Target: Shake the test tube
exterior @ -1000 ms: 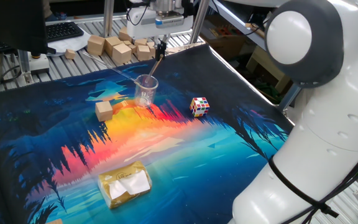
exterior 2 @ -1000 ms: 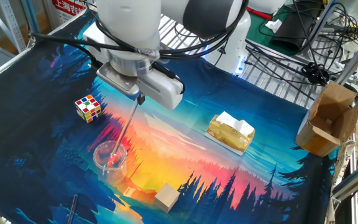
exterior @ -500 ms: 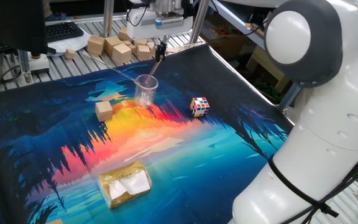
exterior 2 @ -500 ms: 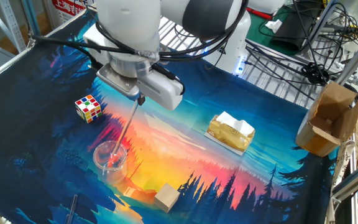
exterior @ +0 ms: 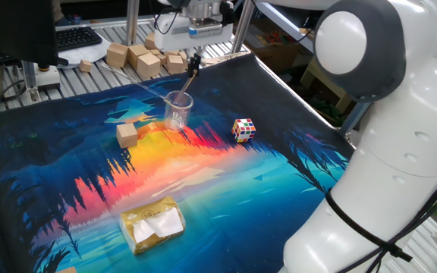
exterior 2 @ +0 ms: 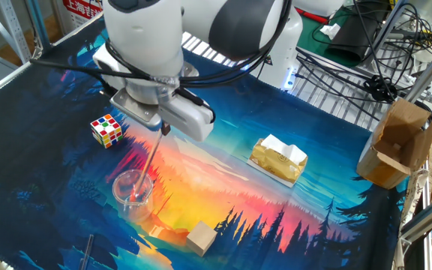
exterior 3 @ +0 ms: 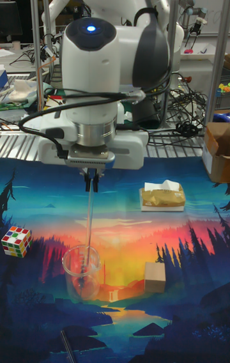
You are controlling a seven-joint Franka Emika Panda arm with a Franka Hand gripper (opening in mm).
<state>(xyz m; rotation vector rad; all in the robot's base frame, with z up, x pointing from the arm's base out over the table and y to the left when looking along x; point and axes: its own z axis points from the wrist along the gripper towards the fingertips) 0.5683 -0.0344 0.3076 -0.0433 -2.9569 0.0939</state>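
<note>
Tool (exterior 3: 92, 177) grips test tube (exterior 3: 89, 215) above beaker (exterior 3: 82, 272).

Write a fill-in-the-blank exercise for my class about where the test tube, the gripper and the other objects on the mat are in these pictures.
1. The gripper is shut on the top end of the ______.
2. The lower end of the test tube sits inside the clear glass ______.
3. The multicoloured puzzle lying on the mat is a ______.
4. Next to the beaker lies a small wooden ______.

Missing words: test tube; beaker; Rubik's cube; block
</note>
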